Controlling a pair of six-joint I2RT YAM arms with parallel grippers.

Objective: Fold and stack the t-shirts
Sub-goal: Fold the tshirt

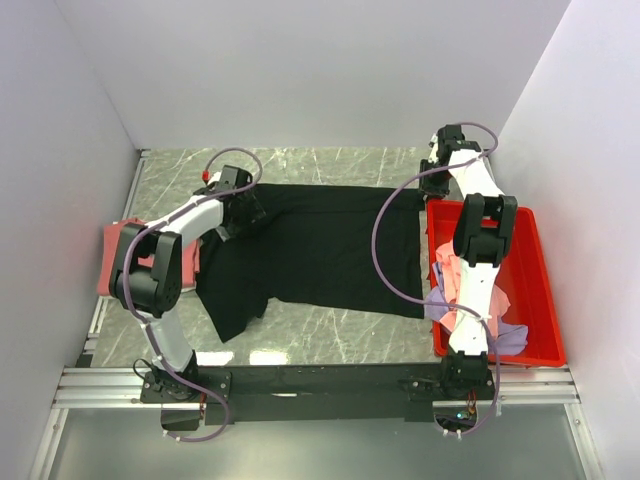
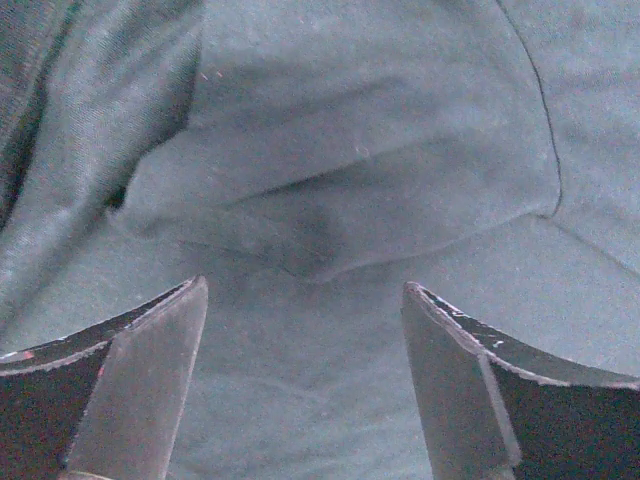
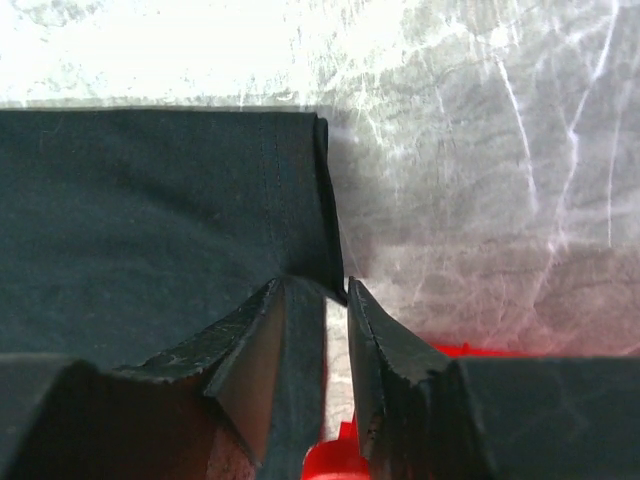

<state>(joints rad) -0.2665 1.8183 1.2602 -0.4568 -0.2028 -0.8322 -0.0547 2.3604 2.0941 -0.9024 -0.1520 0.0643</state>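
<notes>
A large black t-shirt (image 1: 320,250) lies spread flat across the marble table. My left gripper (image 1: 243,212) hovers low over its upper left part, and in the left wrist view it (image 2: 305,290) is wide open over rumpled black cloth (image 2: 350,150) with nothing between the fingers. My right gripper (image 1: 432,182) is at the shirt's far right corner. In the right wrist view its jaws (image 3: 336,286) stand a narrow gap apart, with the hemmed corner of the shirt (image 3: 150,200) at the tips. A salmon-red t-shirt (image 1: 112,250) lies under the left arm.
A red plastic bin (image 1: 535,300) stands at the right edge, its rim (image 3: 470,350) just beside my right fingers, and it holds a pink shirt (image 1: 452,275) and a lavender one (image 1: 510,338). White walls close in on three sides. Bare marble (image 1: 330,165) shows behind the shirt.
</notes>
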